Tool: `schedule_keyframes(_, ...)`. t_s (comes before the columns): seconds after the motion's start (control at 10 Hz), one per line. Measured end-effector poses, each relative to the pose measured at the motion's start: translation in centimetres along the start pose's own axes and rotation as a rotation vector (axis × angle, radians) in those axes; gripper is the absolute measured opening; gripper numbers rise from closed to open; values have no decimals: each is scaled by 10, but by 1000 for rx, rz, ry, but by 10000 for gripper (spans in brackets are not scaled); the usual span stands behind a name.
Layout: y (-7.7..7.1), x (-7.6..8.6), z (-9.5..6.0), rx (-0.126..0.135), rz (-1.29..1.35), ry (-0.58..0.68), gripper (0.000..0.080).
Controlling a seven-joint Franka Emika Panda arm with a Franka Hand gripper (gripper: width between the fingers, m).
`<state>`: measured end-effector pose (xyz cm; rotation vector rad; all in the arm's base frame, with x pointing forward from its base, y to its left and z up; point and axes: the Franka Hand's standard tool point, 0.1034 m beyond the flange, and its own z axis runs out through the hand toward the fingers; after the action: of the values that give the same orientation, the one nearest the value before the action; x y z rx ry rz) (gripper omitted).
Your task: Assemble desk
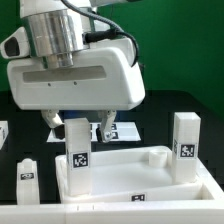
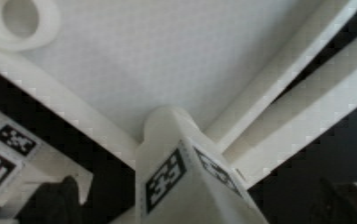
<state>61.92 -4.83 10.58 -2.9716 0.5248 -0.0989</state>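
Observation:
The desk's white rimmed panel (image 1: pixel 140 178) lies flat at the front. A white tagged leg (image 1: pixel 77 146) stands upright in its corner at the exterior view's left, and a second leg (image 1: pixel 185 148) stands at the right corner. My gripper (image 1: pixel 82 127) hangs over the left leg, its dark fingers (image 1: pixel 103 128) straddling the leg's top. In the wrist view the leg (image 2: pixel 178 165) rises between the jaws with dark gaps on both sides, so the gripper (image 2: pixel 196 200) is open and holds nothing. The panel (image 2: pixel 175 60) and a round socket (image 2: pixel 18 22) fill the background.
A loose white leg (image 1: pixel 27 175) lies on the black table at the exterior view's left. A white tagged strip, the marker board (image 1: pixel 122 131), lies behind the gripper. Another white piece (image 1: pixel 3 132) shows at the left edge. The background is green.

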Motion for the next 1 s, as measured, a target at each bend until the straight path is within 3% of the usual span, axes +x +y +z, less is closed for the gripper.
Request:
schedule_keyframes(0.1,-3,3,-2,-26,-191,6,649)
schedule_keyframes(0.2,-2,2,-2,-25,-192,4,649)
schedule_keyframes(0.3,-2,2,-1,-25,-181,4,567)
schedule_keyframes(0.4,-2,2,-1,-25,-181,4,432)
schedule_keyframes(0.5,-2,2,-1,-24,-165,4,432)
schedule_keyframes(0.6,-1,2,-1,-25,-52,6,284)
schedule_keyframes(0.8,-2,2,-1,-25,191,10,284)
schedule_keyframes(1.0,-6,-1,-3,-40,643,-16,284)
